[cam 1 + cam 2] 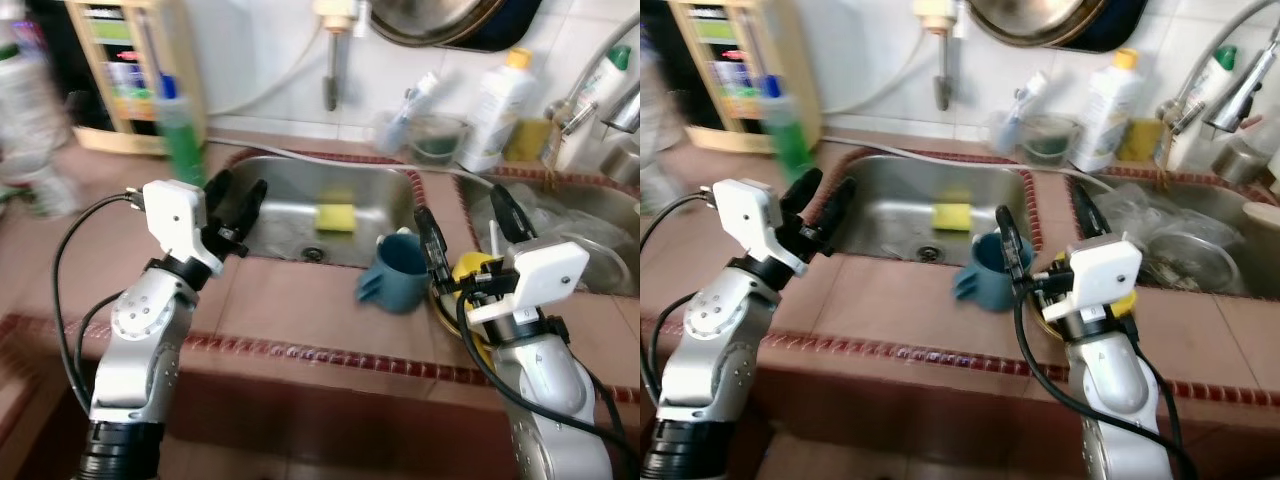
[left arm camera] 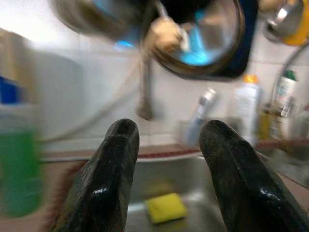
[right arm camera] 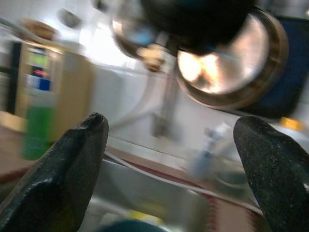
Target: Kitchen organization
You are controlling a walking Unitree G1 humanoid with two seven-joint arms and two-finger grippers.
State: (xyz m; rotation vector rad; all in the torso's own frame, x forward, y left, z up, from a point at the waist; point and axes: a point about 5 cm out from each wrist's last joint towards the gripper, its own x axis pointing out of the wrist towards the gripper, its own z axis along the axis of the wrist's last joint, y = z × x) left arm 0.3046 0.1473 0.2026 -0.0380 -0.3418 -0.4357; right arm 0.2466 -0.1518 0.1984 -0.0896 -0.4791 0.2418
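Observation:
A blue mug (image 1: 398, 272) stands on the tiled counter (image 1: 290, 300) at the front edge of the steel sink (image 1: 300, 205). A yellow sponge (image 1: 336, 217) lies in the sink basin. My right gripper (image 1: 465, 222) is open just right of the mug, above a yellow item (image 1: 468, 268) on the counter. My left gripper (image 1: 238, 200) is open over the sink's left rim, aimed toward the sponge (image 2: 165, 208). A green bottle (image 1: 181, 135) stands behind the left gripper.
A second basin (image 1: 590, 215) at the right holds metal dishes and clear plastic. Bottles (image 1: 495, 100) and a glass cup (image 1: 437, 138) line the back ledge under a hanging pan (image 1: 440, 20). A beige appliance (image 1: 125, 75) stands at the back left.

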